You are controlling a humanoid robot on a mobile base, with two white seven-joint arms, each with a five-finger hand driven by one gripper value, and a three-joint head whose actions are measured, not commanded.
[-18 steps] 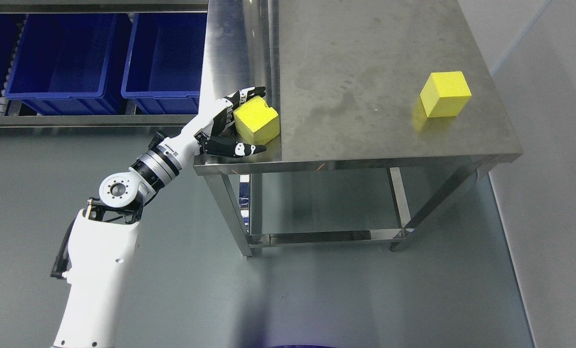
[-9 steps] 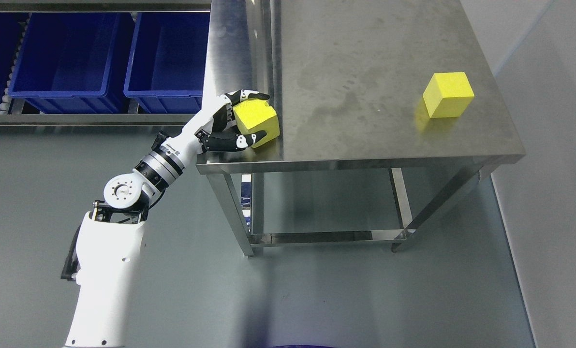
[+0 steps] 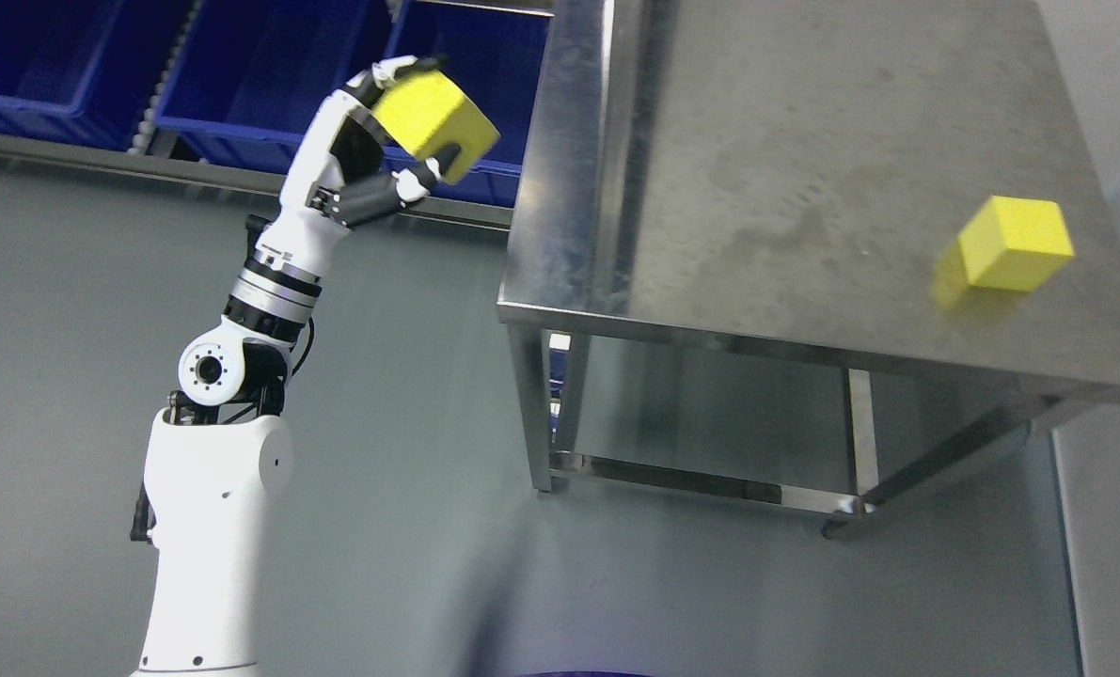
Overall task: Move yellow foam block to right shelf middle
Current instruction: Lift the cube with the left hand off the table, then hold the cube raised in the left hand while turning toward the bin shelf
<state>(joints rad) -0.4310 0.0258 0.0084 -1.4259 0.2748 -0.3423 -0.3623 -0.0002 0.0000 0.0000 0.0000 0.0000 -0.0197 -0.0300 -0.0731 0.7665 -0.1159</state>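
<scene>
One grasp: the left hand [image 3: 386, 141] clenched the yellow cube-shaped foam block [image 3: 437, 122].
Advice: keep fingers [image 3: 409, 66] firm; blue plastic bins [image 3: 268, 66] lay just behind them.

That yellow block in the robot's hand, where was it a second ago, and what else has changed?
The left hand has lifted the yellow foam block off the steel table's near-left corner and now holds it in the air in front of the blue bins, fingers closed on it. The camera has also swung. The second yellow block stays put on the table's right side.
</scene>
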